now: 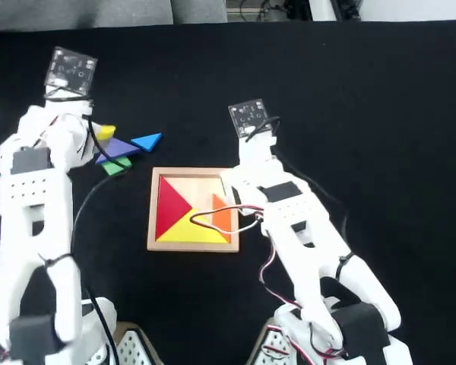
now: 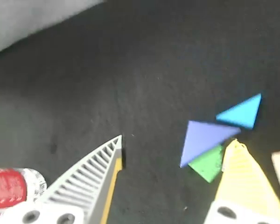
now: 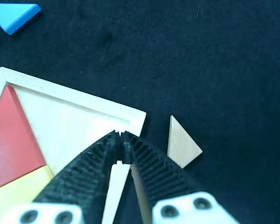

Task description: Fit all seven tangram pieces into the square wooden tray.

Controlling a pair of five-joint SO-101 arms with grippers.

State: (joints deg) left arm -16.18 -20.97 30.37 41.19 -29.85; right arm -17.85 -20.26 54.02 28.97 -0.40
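Soft, even light is coming from overhead, and the black table (image 1: 380,91) is soaking it up without glare. Beside the right gripper (image 3: 121,134) the wooden tray (image 3: 60,116) is shining bright, throwing hardly any shadow; the left gripper (image 2: 177,140) is gleaming pale.

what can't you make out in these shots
- High view: orange piece in the tray, shape partly covered by the right arm.
- High view: yellow gripper finger, partly behind the left arm.
- Left wrist view: green piece, partly under the purple triangle.
- Right wrist view: blue triangle, cut off by the edge.
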